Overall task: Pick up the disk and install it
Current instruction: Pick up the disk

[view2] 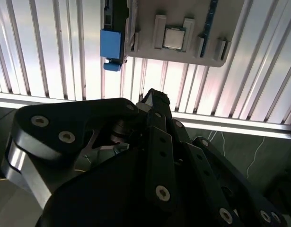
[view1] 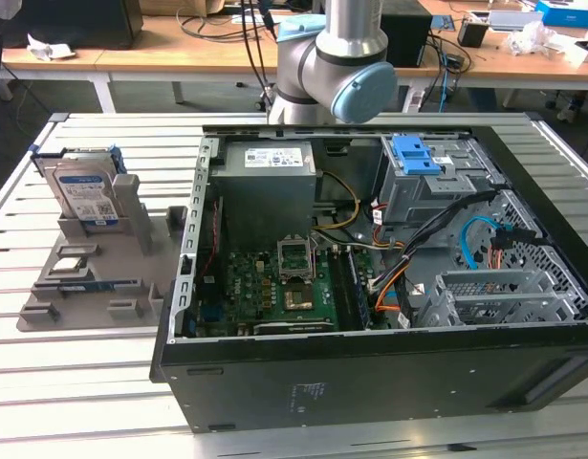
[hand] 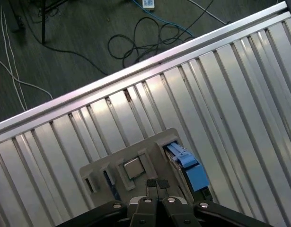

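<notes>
Pickup step isn't done yet, as far as I can judge. The disk (view1: 83,186) stands on edge in a slot at the far end of the grey tray (view1: 45,306), which sits on the desk (view1: 83,421) at the exterior view's left of the open case (view1: 370,382). Nothing is touching it.

The tool (hand: 158,184) hangs above the tray. In the first wrist view its fingertips look pressed together with nothing between them, roughly over the spot between a chip (hand: 132,168) and the disk rather than over the disk itself.

My read: to grab the disk the tool would need to spread, line up with the disk's thin top edge and come down straight, since the slot holds it upright and tight.

Hard to make out:
- How high the tool is above the tray; neither wrist view settles that.
- In both wrist views the disk is edge-on, mostly blue plastic, so its label and metal face are hidden.
- The arm (view1: 337,76) is cut off by the top of the exterior view.
- Cables crowd the case's drive cages, so I can't tell which bay is meant for the disk.
</notes>
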